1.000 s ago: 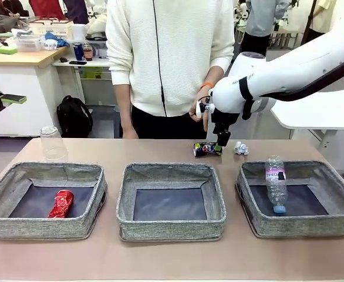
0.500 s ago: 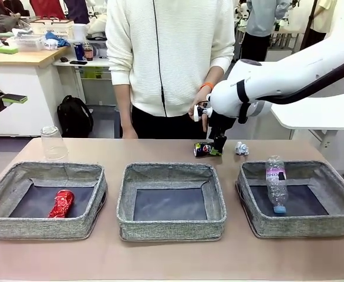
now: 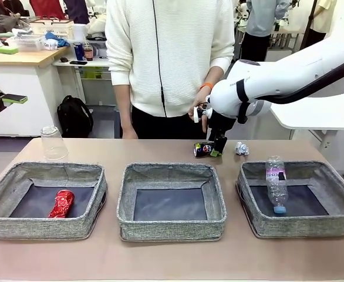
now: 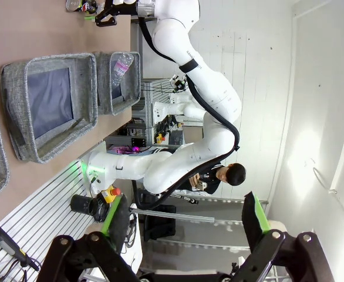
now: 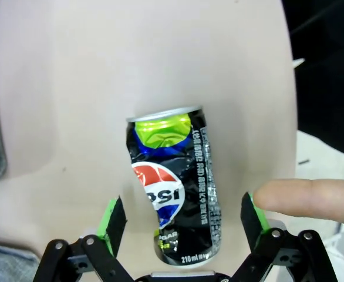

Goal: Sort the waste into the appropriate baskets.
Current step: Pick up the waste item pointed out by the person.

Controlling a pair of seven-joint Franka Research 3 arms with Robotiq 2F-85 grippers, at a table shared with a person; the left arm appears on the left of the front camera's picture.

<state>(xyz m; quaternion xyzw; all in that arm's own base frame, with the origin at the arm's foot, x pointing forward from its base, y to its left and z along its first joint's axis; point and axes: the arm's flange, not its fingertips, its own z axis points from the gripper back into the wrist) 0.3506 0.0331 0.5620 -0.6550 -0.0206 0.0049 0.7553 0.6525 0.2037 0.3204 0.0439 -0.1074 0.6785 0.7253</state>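
Observation:
A crushed dark-blue can [image 3: 203, 149] lies on its side at the far side of the table. My right gripper [image 3: 216, 150] is down at it, open. In the right wrist view the can [image 5: 173, 182] lies between the green pads [image 5: 114, 218] of the right gripper [image 5: 182, 218], untouched. A white paper wad [image 3: 241, 148] lies just to the right. The left basket [image 3: 43, 228] holds a crushed red can [image 3: 61, 203]. The right basket [image 3: 301, 226] holds a clear bottle [image 3: 276, 183]. The middle basket [image 3: 171, 229] is bare inside. A clear cup [image 3: 53, 143] stands upside down behind the left basket. My left gripper [image 4: 184, 214] hangs open, holding nothing.
A person in a white top stands at the far edge, one hand [image 3: 202, 113] right behind my right wrist; a fingertip [image 5: 301, 201] is in the air beside the right pad. Bare table runs in front of the baskets.
My right gripper came down and slightly left onto the dark-blue can and is still moving slowly. The waste and baskets have not moved.

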